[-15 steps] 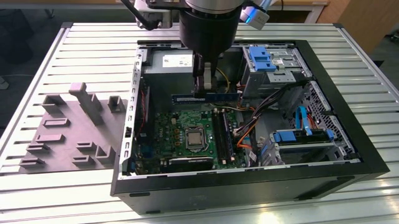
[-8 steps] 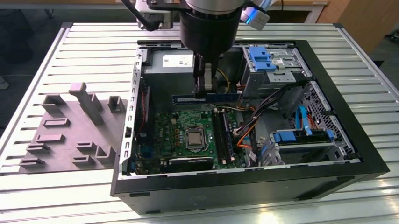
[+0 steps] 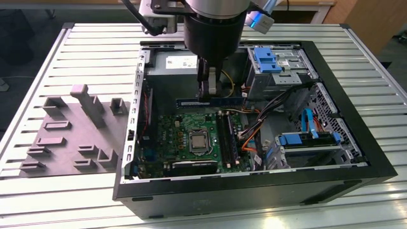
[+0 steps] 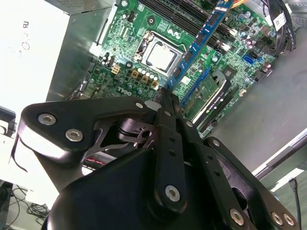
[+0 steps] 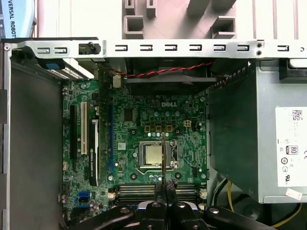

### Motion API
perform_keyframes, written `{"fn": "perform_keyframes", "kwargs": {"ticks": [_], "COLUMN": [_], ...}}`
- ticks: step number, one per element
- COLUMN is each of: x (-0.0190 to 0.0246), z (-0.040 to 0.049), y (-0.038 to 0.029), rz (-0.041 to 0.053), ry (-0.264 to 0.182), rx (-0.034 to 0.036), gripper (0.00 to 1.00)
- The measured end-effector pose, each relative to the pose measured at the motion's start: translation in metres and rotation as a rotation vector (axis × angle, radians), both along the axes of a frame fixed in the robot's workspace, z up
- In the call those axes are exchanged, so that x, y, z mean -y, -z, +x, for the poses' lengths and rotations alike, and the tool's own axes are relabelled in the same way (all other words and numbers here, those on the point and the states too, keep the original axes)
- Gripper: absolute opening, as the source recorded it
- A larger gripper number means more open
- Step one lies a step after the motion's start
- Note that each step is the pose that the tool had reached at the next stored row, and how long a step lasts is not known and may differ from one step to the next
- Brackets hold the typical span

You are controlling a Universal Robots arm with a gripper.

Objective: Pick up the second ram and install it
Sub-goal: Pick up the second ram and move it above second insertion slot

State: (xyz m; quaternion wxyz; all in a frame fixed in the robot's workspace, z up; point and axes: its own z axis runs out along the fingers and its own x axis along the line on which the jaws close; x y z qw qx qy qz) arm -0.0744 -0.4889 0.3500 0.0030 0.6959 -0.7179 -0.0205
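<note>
One gripper, clamped on second ram — held level, above green board

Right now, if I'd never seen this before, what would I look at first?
You'd first spot the big black robot arm hanging over the open computer case. Its gripper is shut on the second ram, a long thin strip held above the green board. On the exterior view's left, a grey plastic stand sits on the ribbed metal table.
</note>
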Motion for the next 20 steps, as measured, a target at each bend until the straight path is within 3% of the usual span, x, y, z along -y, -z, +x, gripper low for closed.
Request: {"fn": "perform_keyframes", "kwargs": {"ticks": [20], "x": [0.0000], "z": [0.0010], "y": [0.0159], "rz": [-0.0001], "ry": [0.000], "rx": [0.0000], "gripper": [0.12]}}
